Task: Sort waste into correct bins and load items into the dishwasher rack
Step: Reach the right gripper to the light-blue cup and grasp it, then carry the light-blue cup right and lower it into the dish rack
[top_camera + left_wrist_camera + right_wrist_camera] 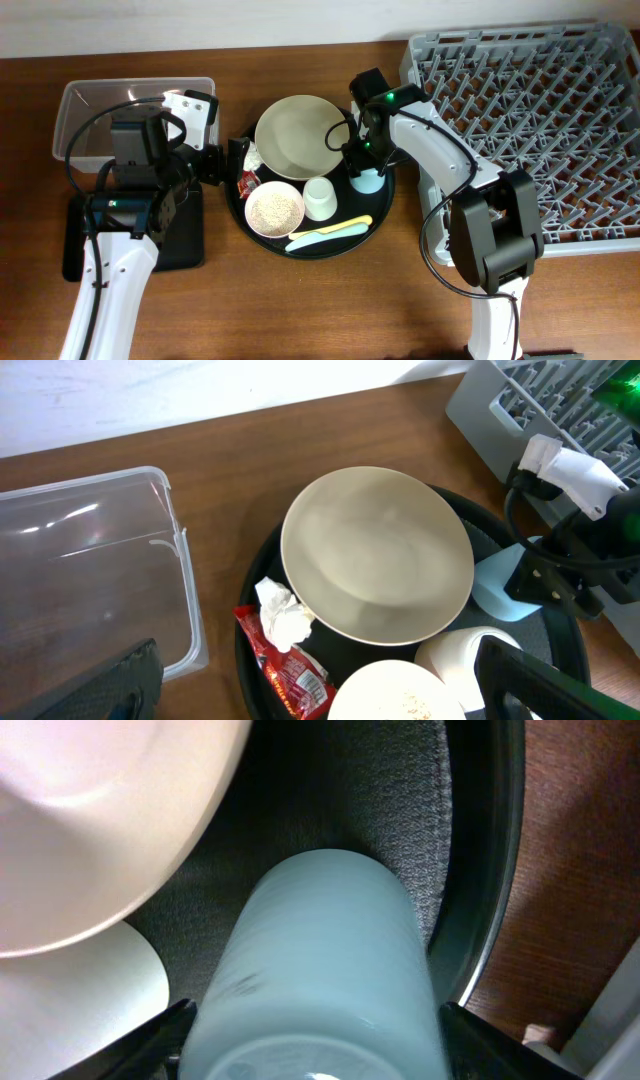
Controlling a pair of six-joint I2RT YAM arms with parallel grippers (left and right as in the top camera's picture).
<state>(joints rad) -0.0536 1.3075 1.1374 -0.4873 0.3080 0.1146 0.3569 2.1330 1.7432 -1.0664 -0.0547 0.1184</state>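
- Overhead, at table centre, the round black tray (372, 228) carries the large cream bowl (298, 135), the small pink bowl (250, 205) with the heap of rice (275, 210) inside it, the white cup (319, 198) and the light blue cup (367, 181).
- The yellow utensil (345, 225) and the pale blue utensil (310, 240) lie side by side at the tray's near edge.
- The red wrapper (246, 182) and the tissue scrap (252, 158) sit at the tray's left edge.
- The clear tub (90, 120) and the black rectangular tray (185, 240) stand to the left; the dishwasher rack (540, 110) stands to the right.
- My left gripper (232, 160) hangs at the tray's left edge. My right gripper (362, 165) is at the light blue cup.
- Left wrist view: my left gripper (335, 680) is spread wide and holds nothing. Below it lie the tissue scrap (282, 612), the red wrapper (285, 670) and the cream bowl (378, 555).
- The wrapper carries white print, too small to read.
- The clear tub (90, 570) is just beside the round tray.
- Right wrist view: my right gripper (318, 1022) straddles the light blue cup (320, 970), one finger (160, 1035) at each side of its wall.
- I cannot tell whether the jaws are clamped on it.
- The cup stands on the round black tray (490, 870), beside the cream bowl (100, 820) and the white cup (80, 1010).
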